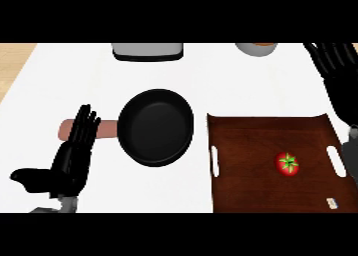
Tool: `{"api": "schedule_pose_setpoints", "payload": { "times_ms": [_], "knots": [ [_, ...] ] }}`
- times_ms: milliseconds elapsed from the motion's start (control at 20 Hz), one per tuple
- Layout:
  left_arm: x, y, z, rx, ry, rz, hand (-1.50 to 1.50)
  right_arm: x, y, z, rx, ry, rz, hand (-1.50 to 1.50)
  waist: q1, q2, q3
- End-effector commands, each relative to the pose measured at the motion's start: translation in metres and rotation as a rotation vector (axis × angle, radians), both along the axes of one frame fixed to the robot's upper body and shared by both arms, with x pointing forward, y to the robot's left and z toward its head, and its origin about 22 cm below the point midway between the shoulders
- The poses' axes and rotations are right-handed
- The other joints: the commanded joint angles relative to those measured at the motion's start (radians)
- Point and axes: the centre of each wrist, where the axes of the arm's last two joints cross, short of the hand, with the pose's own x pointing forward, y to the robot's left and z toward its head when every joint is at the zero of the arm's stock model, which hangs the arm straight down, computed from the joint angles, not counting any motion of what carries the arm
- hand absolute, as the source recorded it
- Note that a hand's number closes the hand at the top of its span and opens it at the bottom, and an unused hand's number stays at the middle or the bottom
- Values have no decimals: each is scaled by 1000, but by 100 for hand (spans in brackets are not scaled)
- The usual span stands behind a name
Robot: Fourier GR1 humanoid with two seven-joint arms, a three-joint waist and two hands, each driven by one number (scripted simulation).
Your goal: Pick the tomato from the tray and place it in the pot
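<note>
Sitting untouched on the tray (245, 192), right of the pot (156, 127), tomato (287, 163) is probably light, smooth, squashy; grasp around its sides. Left hand (73, 157) and right hand (343, 75) fingers straight, holding nothing.

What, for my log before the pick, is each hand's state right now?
Left hand: open, fingers straight, holding nothing.
Right hand: open, holding nothing; the tomato lies on the tray.

Red tomato (287, 167) (green-topped), black pot (156, 127), brown tray (270, 135)
</note>
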Motion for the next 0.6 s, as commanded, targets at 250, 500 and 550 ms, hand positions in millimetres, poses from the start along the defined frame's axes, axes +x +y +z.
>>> {"api": "schedule_pose_setpoints", "payload": {
  "times_ms": [250, 500, 550],
  "knots": [
    [41, 56, 65, 163, -96, 151, 0, -39, -140, -72, -108, 11, -265, 150, 6, 41, 18],
    [38, 60, 67, 118, -14, 109, 0, -90, -163, -146, -363, -18, -417, -150, 9, 36, 17],
    [46, 55, 75, 136, -15, 95, 0, -88, -168, -147, -344, -85, -422, -150, 9, 34, 15]
  ]
}}
